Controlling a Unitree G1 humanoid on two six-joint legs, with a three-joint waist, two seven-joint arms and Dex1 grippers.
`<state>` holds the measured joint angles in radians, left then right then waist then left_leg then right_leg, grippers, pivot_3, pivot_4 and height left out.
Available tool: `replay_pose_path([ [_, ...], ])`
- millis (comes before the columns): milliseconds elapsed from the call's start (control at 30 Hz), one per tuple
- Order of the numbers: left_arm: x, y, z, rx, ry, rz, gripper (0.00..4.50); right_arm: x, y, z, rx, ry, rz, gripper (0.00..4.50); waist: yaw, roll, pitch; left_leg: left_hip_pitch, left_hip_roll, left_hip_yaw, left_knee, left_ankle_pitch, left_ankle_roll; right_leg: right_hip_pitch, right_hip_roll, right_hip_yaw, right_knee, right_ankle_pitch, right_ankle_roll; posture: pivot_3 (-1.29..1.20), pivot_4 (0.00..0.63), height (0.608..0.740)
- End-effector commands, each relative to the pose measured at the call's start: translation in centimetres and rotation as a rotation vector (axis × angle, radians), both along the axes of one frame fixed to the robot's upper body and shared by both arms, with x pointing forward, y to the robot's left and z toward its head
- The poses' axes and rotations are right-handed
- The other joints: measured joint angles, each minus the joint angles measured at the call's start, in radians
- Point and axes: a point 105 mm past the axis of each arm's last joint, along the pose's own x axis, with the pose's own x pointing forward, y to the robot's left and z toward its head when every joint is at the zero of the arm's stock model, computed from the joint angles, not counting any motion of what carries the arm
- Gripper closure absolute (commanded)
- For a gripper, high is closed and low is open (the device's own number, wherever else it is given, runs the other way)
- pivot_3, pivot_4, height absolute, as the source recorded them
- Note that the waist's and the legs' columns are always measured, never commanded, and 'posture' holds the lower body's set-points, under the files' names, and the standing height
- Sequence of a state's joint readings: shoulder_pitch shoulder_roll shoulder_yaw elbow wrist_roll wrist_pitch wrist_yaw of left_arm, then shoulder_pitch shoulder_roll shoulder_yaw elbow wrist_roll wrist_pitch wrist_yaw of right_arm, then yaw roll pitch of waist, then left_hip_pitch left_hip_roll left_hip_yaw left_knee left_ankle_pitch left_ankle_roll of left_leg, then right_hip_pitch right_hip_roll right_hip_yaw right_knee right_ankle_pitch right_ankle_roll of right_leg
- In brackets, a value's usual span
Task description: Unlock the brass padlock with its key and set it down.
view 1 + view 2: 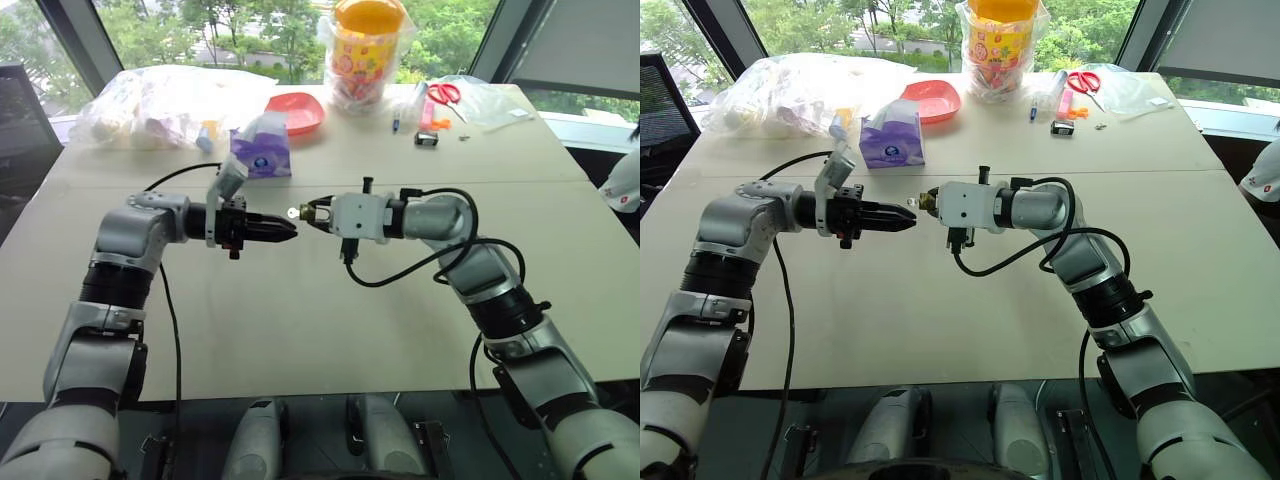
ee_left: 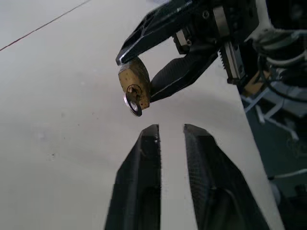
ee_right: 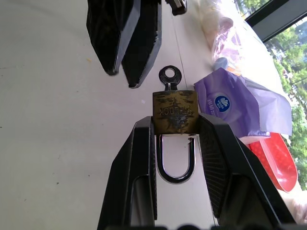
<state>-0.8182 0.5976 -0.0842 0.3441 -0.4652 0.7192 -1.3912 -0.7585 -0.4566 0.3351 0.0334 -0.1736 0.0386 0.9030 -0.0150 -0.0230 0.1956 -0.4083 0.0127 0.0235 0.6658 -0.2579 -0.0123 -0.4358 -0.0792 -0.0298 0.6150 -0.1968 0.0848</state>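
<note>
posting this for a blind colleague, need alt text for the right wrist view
The right pincer grips the brass padlock by its sides above a pale table, the silver shackle hanging between the fingers and the key sticking out of the body. The left pincer sits just beyond the key, apart from it, beside a purple tissue pack.

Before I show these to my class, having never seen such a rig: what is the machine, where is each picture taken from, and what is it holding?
It is a humanoid robot with two arms. Two pictures come from its head, looking down over a pale table; two come from cameras on its wrists. The right end effector is shut on the brass padlock, with the key in its keyhole. The left end effector sits just short of the key, fingers slightly apart, holding nothing. At the table's far side lie a purple tissue pack, a red dish, scissors and plastic bags.
</note>
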Motion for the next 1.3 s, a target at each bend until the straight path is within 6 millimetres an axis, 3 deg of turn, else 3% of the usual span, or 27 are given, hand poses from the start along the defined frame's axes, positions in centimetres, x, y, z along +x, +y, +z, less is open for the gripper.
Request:
replay_pose_path([
  [33, 0.4, -0.3, 2.3, -0.077, -0.065, 0.036, 2.48, -0.3, 0.2, 2.5, 0.036, -0.093, 0.018, 3.81, 0.002, 0.0, 0.0, 0.0, 0.0, 0.0, 0.0, 0.0, 0.0, 0.0, 0.0, 0.0, 0.0, 0.0, 0.0, 0.0, 0.15, 0.74],
  [600, 2.0, -1.5, 1.8, -0.105, -0.083, 0.092, 2.48, -0.7, 0.7, 2.8, 0.043, -0.107, 0.032, 3.81, 0.001, 0.0, 0.0, 0.0, 0.0, 0.0, 0.0, 0.0, 0.0, 0.0, 0.0, 0.0, 0.0, 0.0, 0.0, 0.0, 0.15, 0.74],
  [700, 2.0, -1.6, 1.8, -0.106, -0.082, 0.085, 3.32, -0.7, 0.7, 2.8, 0.044, -0.106, 0.029, 3.81, 0.001, 0.0, 0.0, 0.0, 0.0, 0.0, 0.0, 0.0, 0.0, 0.0, 0.0, 0.0, 0.0, 0.0, 0.0, 0.0, 0.15, 0.74],
  [800, 2.0, -1.6, 1.8, -0.108, -0.08, 0.083, 4.49, -0.7, 0.6, 2.8, 0.044, -0.106, 0.026, 3.81, 0.001, 0.0, 0.0, 0.0, 0.0, 0.0, 0.0, 0.0, 0.0, 0.0, 0.0, 0.0, 0.0, 0.0, 0.0, 0.0, 0.15, 0.74],
  [1167, 2.2, -1.7, 1.3, -0.102, -0.084, 0.1, 4.49, -0.8, 0.7, 2.5, 0.047, -0.085, 0.027, 3.81, 0.002, 0.0, 0.0, 0.0, 0.0, 0.0, 0.0, 0.0, 0.0, 0.0, 0.0, 0.0, 0.0, 0.0, 0.0, 0.0, 0.15, 0.74],
  [1300, 2.2, -1.6, 1.3, -0.105, -0.084, 0.105, 4.5, -0.7, 0.5, 2.3, 0.047, -0.059, 0.025, 1.82, 0.001, 0.0, 0.0, 0.0, 0.0, 0.0, 0.0, 0.0, 0.0, 0.0, 0.0, 0.0, 0.0, 0.0, 0.0, 0.0, 0.15, 0.74],
])
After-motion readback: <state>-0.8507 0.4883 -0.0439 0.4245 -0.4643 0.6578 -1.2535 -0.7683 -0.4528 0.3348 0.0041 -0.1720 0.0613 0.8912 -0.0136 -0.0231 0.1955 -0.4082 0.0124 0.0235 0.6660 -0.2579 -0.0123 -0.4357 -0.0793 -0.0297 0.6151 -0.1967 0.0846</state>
